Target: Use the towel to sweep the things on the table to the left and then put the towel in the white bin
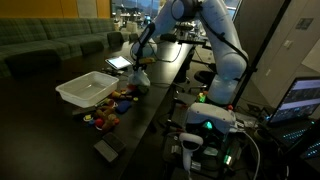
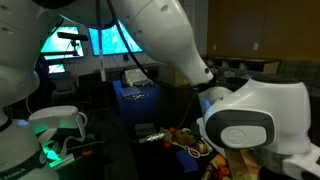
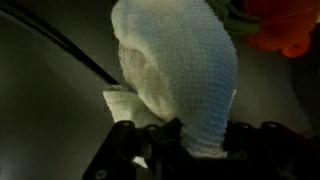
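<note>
My gripper (image 3: 185,140) is shut on a white woven towel (image 3: 180,70) that hangs from the jaws and fills the wrist view. In an exterior view the gripper (image 1: 140,66) holds the towel (image 1: 139,76) low over the dark table, just right of a pile of small colourful things (image 1: 112,103). The white bin (image 1: 88,89) stands on the table left of the towel, beside the pile. An orange-red thing (image 3: 283,28) shows at the top right of the wrist view.
A tablet (image 1: 119,62) lies on the table behind the gripper. A flat dark object (image 1: 108,149) lies near the table's front edge. Green sofas stand at the back left. A control box with a green light (image 1: 207,124) and a laptop (image 1: 300,100) sit on the right.
</note>
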You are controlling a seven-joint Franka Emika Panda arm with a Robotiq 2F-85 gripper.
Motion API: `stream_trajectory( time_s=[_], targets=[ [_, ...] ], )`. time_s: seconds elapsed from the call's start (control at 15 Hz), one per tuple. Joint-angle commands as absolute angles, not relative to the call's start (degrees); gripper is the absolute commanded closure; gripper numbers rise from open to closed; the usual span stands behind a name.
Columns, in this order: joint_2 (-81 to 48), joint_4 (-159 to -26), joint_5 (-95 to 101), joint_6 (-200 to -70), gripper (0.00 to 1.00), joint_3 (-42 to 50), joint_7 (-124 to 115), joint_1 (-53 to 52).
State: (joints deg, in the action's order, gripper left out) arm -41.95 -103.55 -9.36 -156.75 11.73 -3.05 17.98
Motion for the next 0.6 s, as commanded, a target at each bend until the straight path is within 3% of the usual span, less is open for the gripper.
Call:
stream_trajectory(
  time_s=[0.0,0.53],
  targets=[
    [-49.5,-97.4,-6.9,-154.5,0.96,13.0,-5.7,16.5],
    [-53.8,-99.8,-6.9,-147.5,0.96,7.3,0.1,17.3]
  ],
)
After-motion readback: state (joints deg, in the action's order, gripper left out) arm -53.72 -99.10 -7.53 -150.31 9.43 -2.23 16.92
